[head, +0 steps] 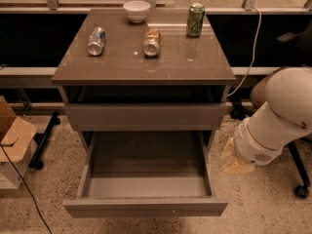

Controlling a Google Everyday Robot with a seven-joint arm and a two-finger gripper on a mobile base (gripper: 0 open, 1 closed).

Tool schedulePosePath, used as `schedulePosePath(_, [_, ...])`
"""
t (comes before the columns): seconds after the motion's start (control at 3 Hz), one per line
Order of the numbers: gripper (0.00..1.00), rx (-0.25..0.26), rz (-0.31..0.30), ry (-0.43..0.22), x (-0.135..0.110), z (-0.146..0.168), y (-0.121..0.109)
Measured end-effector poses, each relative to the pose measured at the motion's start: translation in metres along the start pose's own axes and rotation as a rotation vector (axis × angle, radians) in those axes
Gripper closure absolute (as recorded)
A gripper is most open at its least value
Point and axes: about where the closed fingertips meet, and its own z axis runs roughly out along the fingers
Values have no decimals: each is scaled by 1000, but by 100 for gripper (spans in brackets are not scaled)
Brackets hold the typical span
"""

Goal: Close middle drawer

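Note:
The grey-brown cabinet [146, 67] stands in the middle of the view. The middle drawer [146, 207] is pulled far out toward me, its inside bare, with a tiny white speck on its front right of centre. The upper drawer front [146, 116] sits above it, with a dark gap under the cabinet top. The lowest drawer is hidden beneath the open one. My white arm [275, 121] comes in from the right. The gripper [233, 161], a pale yellowish end piece, hangs low just right of the open drawer's right side, apart from it.
On the cabinet top are a white bowl [136, 10], a green can [195, 20] standing upright, and two cans lying down [96, 41] [152, 42]. A cardboard box [12, 145] and a cable lie at the left. A chair base with a caster [301, 190] is at the right.

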Motion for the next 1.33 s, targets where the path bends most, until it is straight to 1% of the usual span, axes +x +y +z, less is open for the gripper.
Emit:
schedulePosePath(0.33, [100,-26,1,13,0,10,2])
schedulePosePath(0.67, [100,-62,26,17,5,41,7])
schedulePosePath(1.0, [100,-98,37,18,15,81,10])
schedulePosePath(1.33, [100,-131,39,-4,24,125,14])
